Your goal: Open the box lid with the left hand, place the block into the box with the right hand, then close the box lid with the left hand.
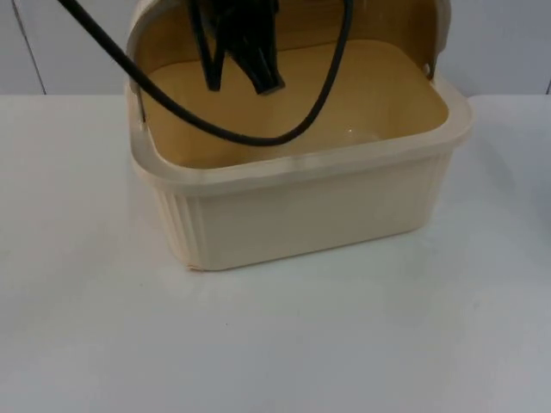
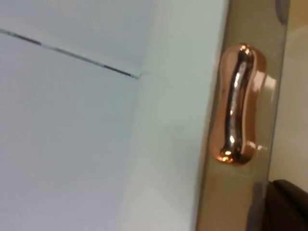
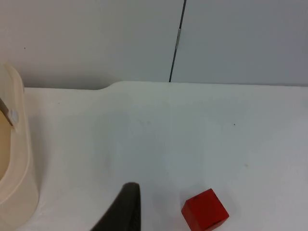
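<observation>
The cream box [image 1: 301, 206] stands on the white bench [image 1: 275, 344] with its lid [image 1: 413, 17] raised upright behind the cavity. The left hand [image 1: 254, 60] hangs over the box interior beside the lid's copper knob [image 2: 237, 103]; its grip state cannot be determined. The right hand [image 3: 122, 211] waits over the bench beside the box, grip state undeterminable. The red block [image 3: 204, 210] rests on the bench, near that hand, outside the box.

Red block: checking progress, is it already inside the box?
No, the red block lies on the white table, outside the box.
</observation>
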